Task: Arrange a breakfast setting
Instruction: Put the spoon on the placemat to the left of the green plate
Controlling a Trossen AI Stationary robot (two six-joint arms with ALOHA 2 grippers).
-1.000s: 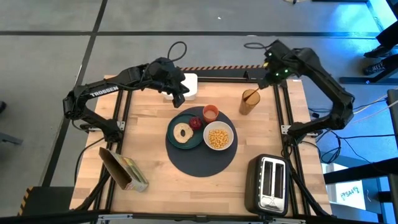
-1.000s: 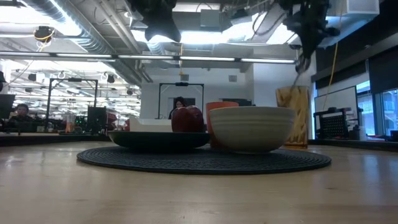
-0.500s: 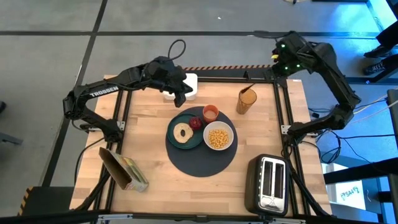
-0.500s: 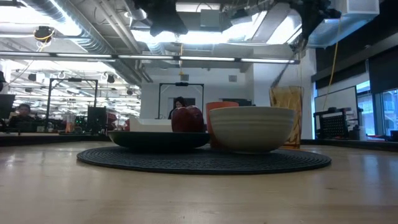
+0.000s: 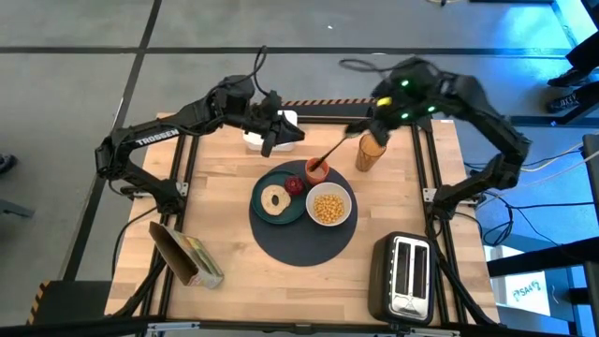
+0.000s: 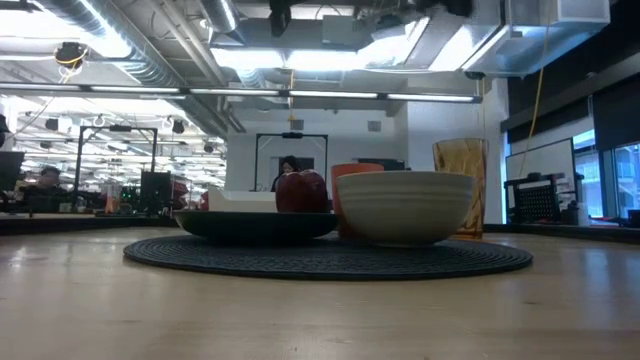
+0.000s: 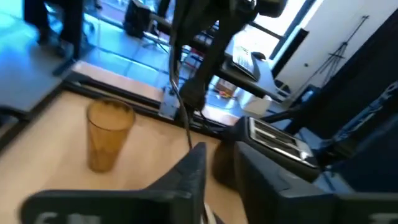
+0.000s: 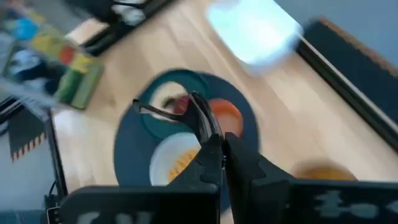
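Observation:
The dark round mat point(image 5: 304, 239) holds the teal plate point(image 5: 290, 212) with the bagel point(image 5: 274, 198) and the red fruit point(image 5: 296, 184). It also holds the white bowl point(image 5: 347, 198) of yellow cereal point(image 5: 328, 208) and the orange cup point(image 5: 316, 169). My right gripper point(image 5: 367, 126) is above the table's far side, shut on the metal spoon point(image 5: 335, 150). The spoon slants toward the cup. My left gripper point(image 5: 281, 139) hovers slightly open over a white container point(image 5: 286, 122). My right gripper pinches the spoon between its two fingers, near the bowl end. The spoon sticks out ahead of the fingers, along them. It is lifted clear of the table and slants down toward the table's left, its free end point(image 5: 316, 167) over the orange cup.
An amber glass point(image 5: 372, 154) stands at the far right, just under my right gripper. A silver-and-black toaster point(image 5: 402, 276) stands at the near right and a yellow-green cereal box point(image 5: 187, 257) lies at the near left. Bare wood shows left of the mat.
My right gripper has risen from over the amber glass and drawn the spoon out of it. It has then swung toward the table's left and tipped, so the spoon now slants over the orange cup. My left gripper has turned a little above the white container.

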